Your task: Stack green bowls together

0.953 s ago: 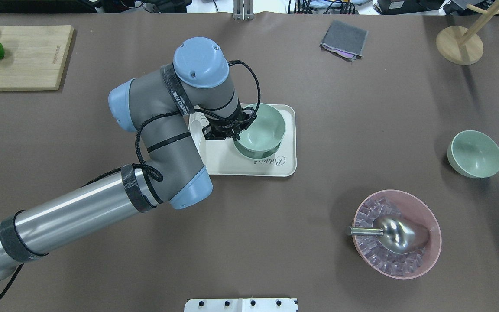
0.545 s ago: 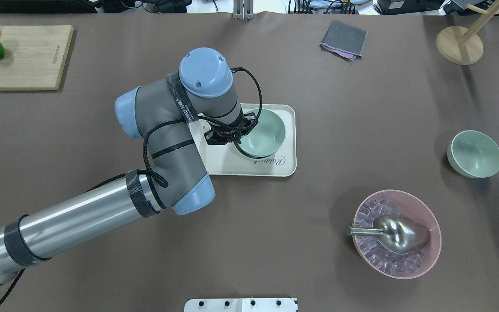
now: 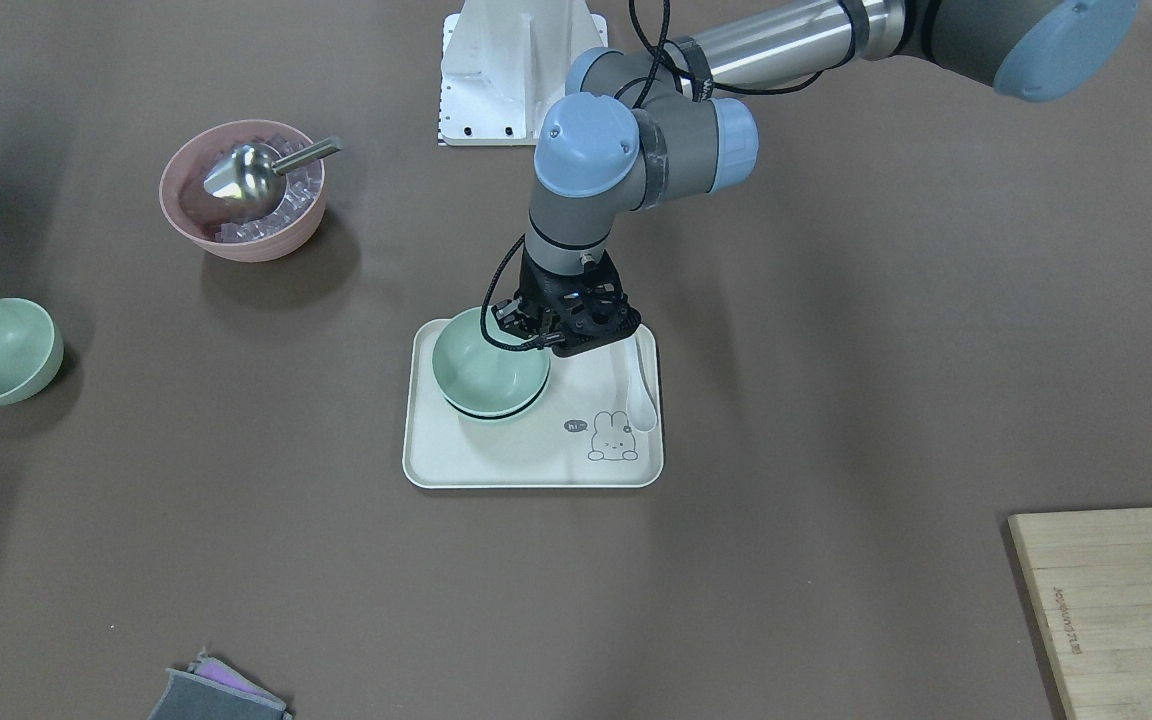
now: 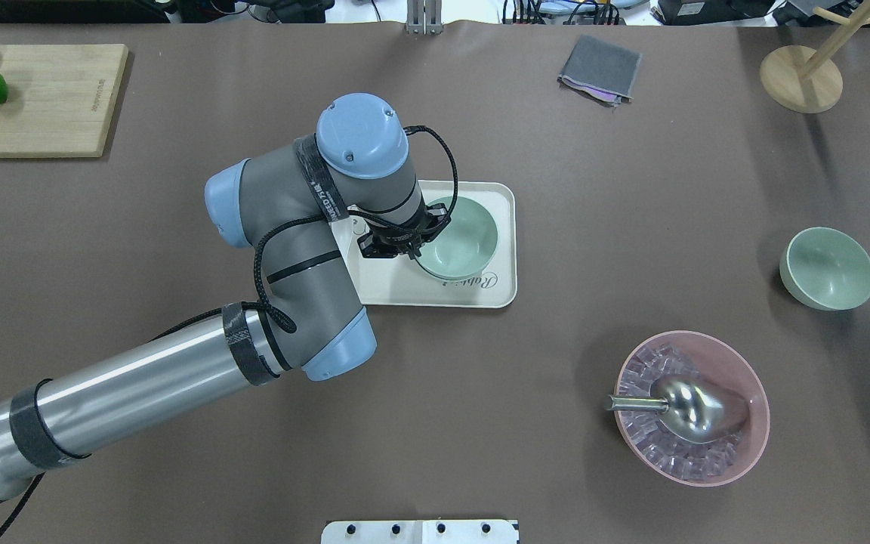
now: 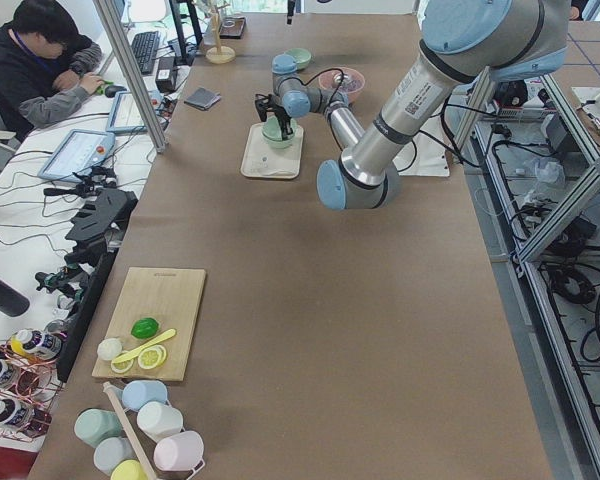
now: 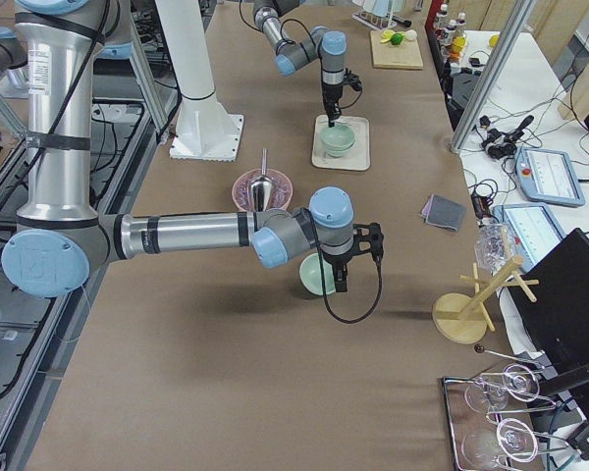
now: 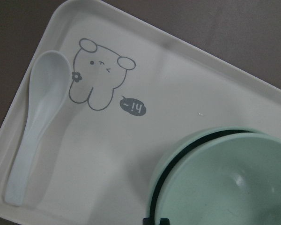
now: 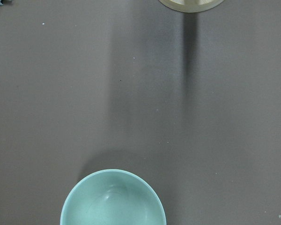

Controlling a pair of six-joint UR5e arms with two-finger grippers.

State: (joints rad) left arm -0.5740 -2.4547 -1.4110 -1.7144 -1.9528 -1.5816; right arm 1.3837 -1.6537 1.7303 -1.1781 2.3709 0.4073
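Observation:
Two green bowls sit nested on the cream tray (image 4: 495,291): the upper bowl (image 4: 461,234) rests inside the lower bowl (image 3: 492,411), of which only a rim shows. My left gripper (image 4: 414,253) is shut on the upper bowl's near rim; the left wrist view shows that bowl (image 7: 229,187) level inside the lower one (image 7: 178,145). The third green bowl (image 4: 828,268) stands alone at the right, upright and empty. My right gripper (image 6: 342,285) hangs over it, seen only in the exterior right view, so I cannot tell its state. The right wrist view shows that bowl (image 8: 112,201) below.
A white spoon (image 3: 644,395) lies on the tray beside the bowls. A pink bowl (image 4: 692,408) with ice and a metal scoop stands front right. A cutting board (image 4: 35,98), a grey cloth (image 4: 600,69) and a wooden stand (image 4: 801,79) lie along the far edge.
My left gripper has lowered the upper green bowl slightly into the bowl on the tray. The lone bowl has not moved.

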